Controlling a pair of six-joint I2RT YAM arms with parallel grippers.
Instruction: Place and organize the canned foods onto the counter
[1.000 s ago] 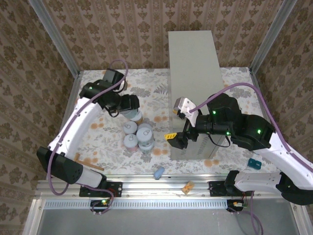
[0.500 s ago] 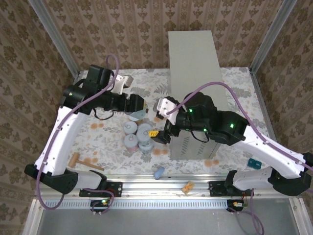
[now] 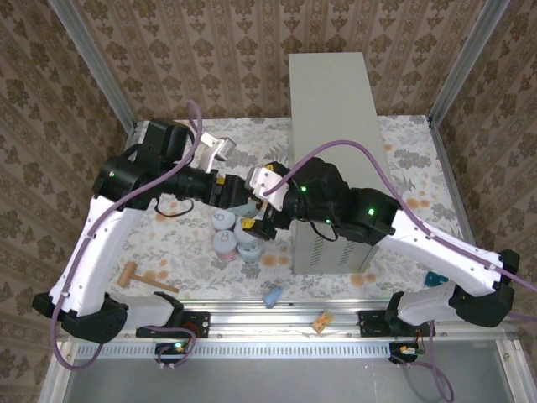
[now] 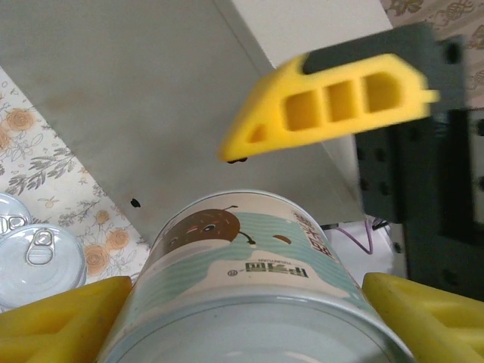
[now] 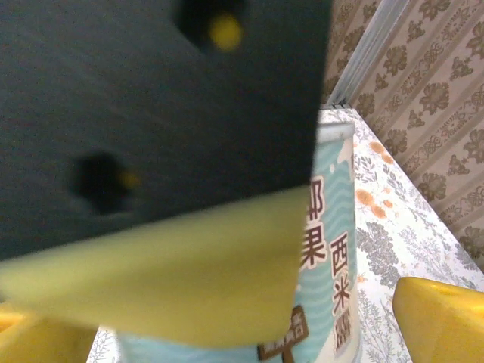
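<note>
Plainly, your left fingers [image 3: 238,198] were clamped on a small cylindrical tin with a light-blue label and a brown cartoon figure [image 4: 249,249]. In the left wrist view their yellow pads [image 4: 60,318] pressed it from both sides. You held that tin just beside the left face of the tall light-grey rectangular metal box [image 3: 336,117], not on the box's flat top.

Your right fingers [image 3: 252,221] stood spread wide, close to the same tin on the side nearer the box. One yellow finger of that pair [image 4: 325,106] hung just beyond the tin without touching it. In the right wrist view, a gap showed between the tin's label and the finger at the lower right [image 5: 446,318].

Below the held tin, other pastel-labelled tins with silvery pull-tab lids [image 3: 226,243] stood bunched together on the floral-patterned worktop [image 3: 180,243]. How many there were, I cannot tell under the arms.

Near the front edge of the worktop lay a small wooden mallet [image 3: 134,275], a small blue lump [image 3: 273,295] and a tan block [image 3: 321,321], each apart from the bunch.
</note>
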